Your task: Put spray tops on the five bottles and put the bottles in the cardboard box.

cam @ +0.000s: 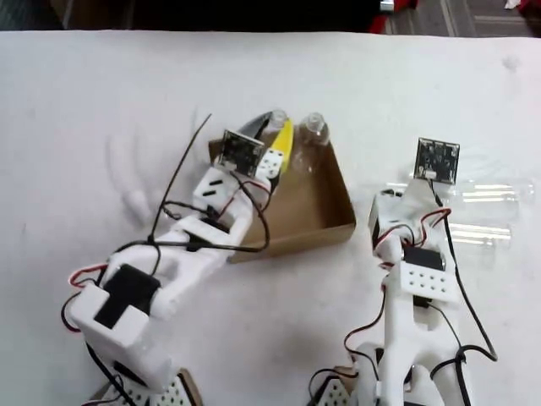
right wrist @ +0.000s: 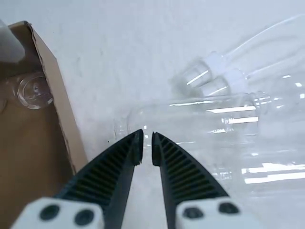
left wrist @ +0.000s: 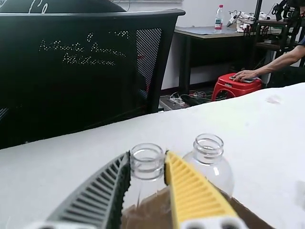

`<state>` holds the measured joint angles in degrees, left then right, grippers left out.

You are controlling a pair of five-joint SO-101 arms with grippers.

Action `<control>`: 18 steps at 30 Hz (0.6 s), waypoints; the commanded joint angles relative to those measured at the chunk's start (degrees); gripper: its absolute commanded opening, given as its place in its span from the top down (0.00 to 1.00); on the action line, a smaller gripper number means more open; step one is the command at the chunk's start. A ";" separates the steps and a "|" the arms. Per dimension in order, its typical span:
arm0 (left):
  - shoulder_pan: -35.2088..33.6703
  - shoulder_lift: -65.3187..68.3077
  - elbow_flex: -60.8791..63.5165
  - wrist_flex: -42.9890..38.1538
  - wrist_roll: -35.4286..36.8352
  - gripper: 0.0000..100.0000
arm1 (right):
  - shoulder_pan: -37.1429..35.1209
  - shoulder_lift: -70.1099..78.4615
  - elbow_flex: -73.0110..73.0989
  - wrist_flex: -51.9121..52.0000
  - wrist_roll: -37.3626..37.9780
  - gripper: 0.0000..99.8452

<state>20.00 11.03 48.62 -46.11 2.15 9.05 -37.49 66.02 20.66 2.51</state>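
Note:
My left gripper (left wrist: 147,177), with one grey and one yellow finger, is shut on the neck of a clear open-necked bottle (left wrist: 146,160) standing at the far corner of the cardboard box (cam: 325,222). A second clear bottle (left wrist: 208,157) without a top stands just beside it in the box. My right gripper (right wrist: 147,143) hangs shut with nothing in it, over the end of a clear bottle (right wrist: 214,119) lying on the table to the right of the box. Two white spray tops (right wrist: 212,71) with thin tubes lie just beyond that bottle.
More clear bottles (cam: 486,211) lie on the white table right of the right arm (cam: 414,279). Faint pale shapes (cam: 135,199) lie left of the box. The box's right wall stands close beside my right gripper. A black chair (left wrist: 86,67) is behind the table's far edge.

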 commanded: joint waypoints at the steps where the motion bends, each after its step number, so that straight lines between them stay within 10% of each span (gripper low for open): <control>1: -0.75 -0.31 -3.16 -1.58 -0.26 0.98 | 0.31 0.04 -2.11 -1.27 0.62 0.98; 18: -0.75 1.63 -3.43 -1.67 -0.70 0.98 | 0.31 0.04 -2.11 -1.27 0.62 0.98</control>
<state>20.00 11.38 48.62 -46.11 2.15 9.05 -37.49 66.02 20.66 2.51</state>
